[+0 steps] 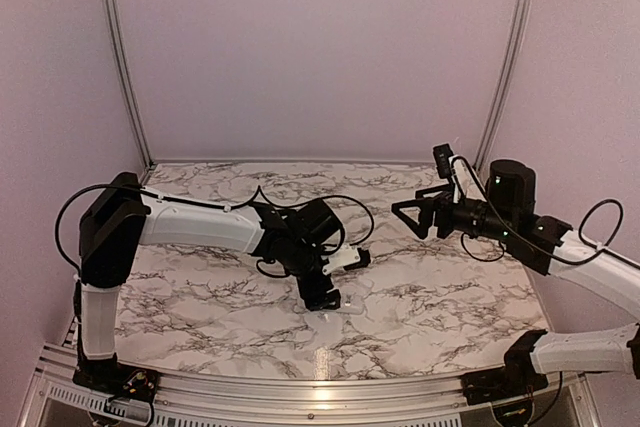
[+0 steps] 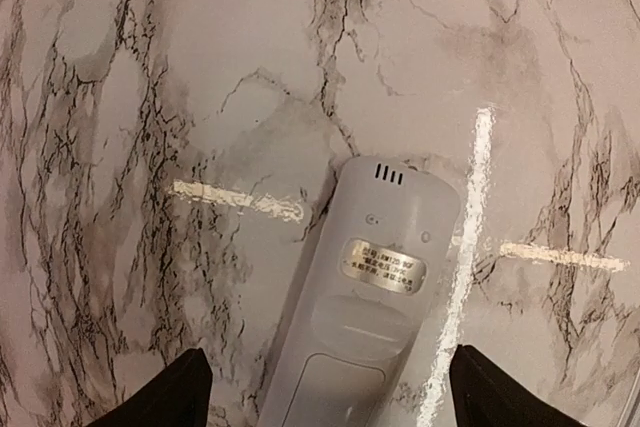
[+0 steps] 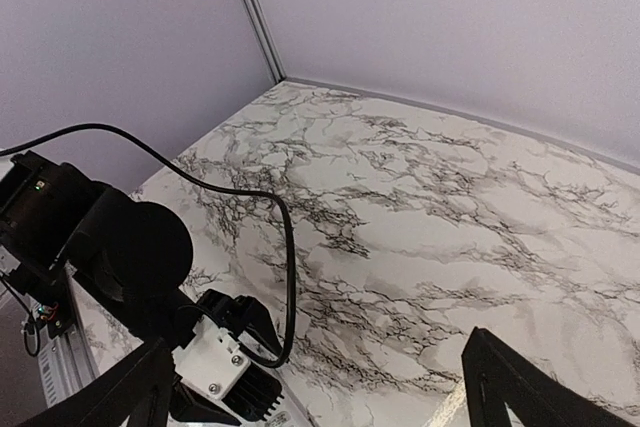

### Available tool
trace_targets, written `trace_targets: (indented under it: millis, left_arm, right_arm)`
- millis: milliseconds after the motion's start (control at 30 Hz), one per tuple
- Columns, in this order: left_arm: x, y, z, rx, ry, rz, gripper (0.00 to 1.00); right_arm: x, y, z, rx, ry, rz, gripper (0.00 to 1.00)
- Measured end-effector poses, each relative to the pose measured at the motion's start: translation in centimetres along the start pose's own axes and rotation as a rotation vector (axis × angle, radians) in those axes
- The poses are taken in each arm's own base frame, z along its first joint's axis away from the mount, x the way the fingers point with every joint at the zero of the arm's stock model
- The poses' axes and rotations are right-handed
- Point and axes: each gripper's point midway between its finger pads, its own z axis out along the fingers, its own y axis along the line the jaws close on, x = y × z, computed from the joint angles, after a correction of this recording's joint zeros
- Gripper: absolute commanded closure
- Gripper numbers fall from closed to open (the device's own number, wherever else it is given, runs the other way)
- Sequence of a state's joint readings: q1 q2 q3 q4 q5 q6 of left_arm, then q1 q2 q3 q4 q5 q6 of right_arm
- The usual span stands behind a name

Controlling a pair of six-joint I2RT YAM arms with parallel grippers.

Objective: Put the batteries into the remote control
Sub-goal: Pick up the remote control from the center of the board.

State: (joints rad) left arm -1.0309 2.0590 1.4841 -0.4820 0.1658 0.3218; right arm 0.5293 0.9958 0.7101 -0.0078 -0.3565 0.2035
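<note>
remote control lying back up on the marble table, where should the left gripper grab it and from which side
I'd take the white oblong plastic remote control across its two long side edges, coming straight down from above. It lies flat, back up, on the marble table, so those narrow parallel edges are the reachable opposing faces. The open left gripper straddles its lower end.

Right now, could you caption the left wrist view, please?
Open left gripper over the remote, lying back up on the table.
</note>
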Motion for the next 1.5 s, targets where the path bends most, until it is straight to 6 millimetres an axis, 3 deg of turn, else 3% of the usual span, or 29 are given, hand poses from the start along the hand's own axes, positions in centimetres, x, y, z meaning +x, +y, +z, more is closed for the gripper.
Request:
trace_targets:
  millis: [167,367,600,867,1167,1333,1400,1500]
  left_arm:
    - [-0.2,-0.9,1.4,0.041,0.041,0.075,0.18]
    - [-1.3,-1.0,2.1,0.078,0.055,0.134,0.27]
    - [-0.2,-1.1,3.8,0.113,0.132,0.161,0.37]
    - [0.4,-1.1,3.6,0.127,0.17,0.175,0.59]
    - [0.4,-1.4,3.1,0.163,0.153,0.141,0.76]
    - [0.0,-2.3,0.2,0.195,0.066,0.106,0.78]
    - [-1.3,-2.7,-2.3,0.2,-0.019,0.1,0.78]
    - [-4.5,-2.9,-7.8,0.191,-0.212,0.104,0.78]
  right_arm:
    - [-1.6,0.7,-1.5,-0.013,-0.076,-0.017,0.01]
    - [-1.7,1.0,-1.9,-0.018,-0.092,-0.024,0.01]
    - [-1.9,1.7,-2.4,-0.049,-0.101,-0.031,0.01]
    - [-1.8,2.2,-2.4,-0.084,-0.103,-0.037,0.01]
    - [-1.4,2.6,-2.1,-0.115,-0.095,-0.036,0.02]
    - [-1.7,2.8,-2.2,-0.127,-0.107,-0.044,0.02]
    - [-1.9,2.9,-2.2,-0.134,-0.114,-0.05,0.03]
    - [-2.3,3.5,-2.3,-0.162,-0.131,-0.064,0.04]
